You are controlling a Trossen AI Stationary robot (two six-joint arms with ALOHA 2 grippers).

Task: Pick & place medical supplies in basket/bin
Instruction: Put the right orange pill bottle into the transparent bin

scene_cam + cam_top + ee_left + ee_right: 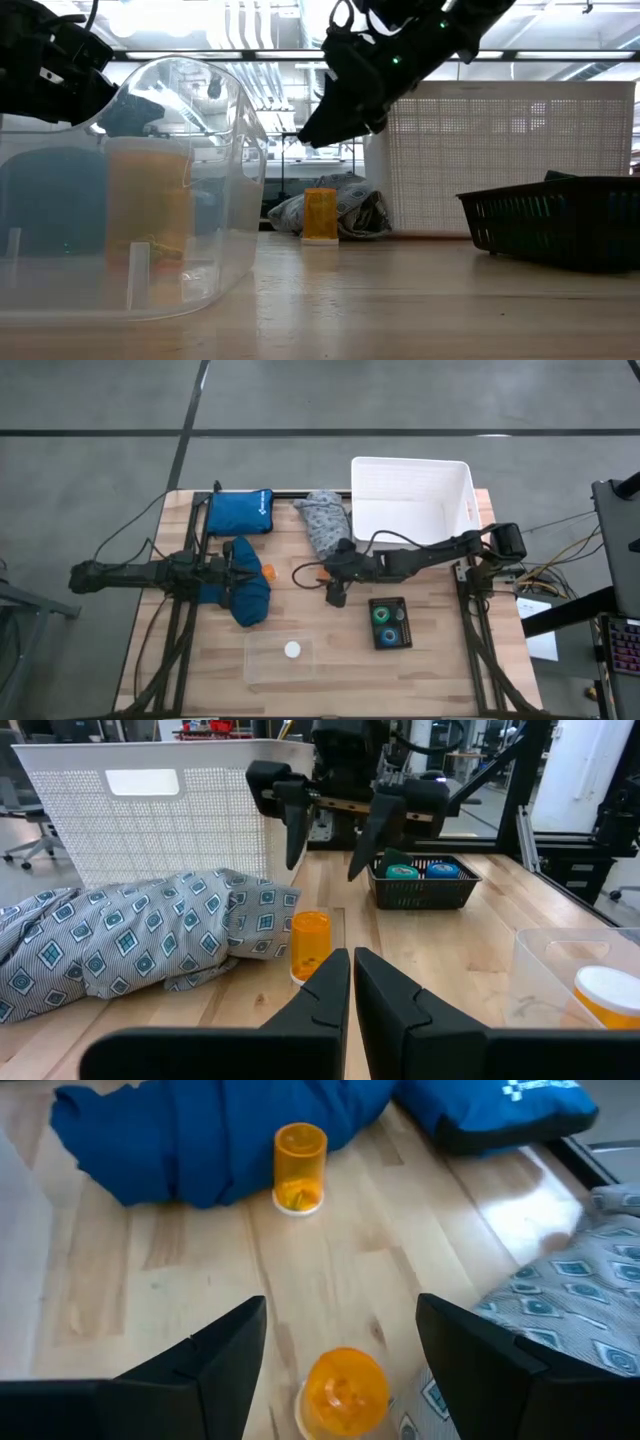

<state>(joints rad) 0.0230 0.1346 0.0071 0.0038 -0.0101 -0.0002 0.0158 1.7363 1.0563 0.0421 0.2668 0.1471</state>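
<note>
The overhead camera looks straight down and takes in the whole wooden table (300, 680), all four edges, with both arms reaching in from the left and right sides. The low camera sits at tabletop height on the near edge, facing level across to the white tub (500, 160) at the far edge; a clear container (180, 200) stands very close to its lens. The left wrist camera faces across the table toward the right arm, close above the boards. The right wrist camera tilts down at the boards, facing the left side. Both wrist cameras and the low one share the orange vial (310, 945) mid-table.
</note>
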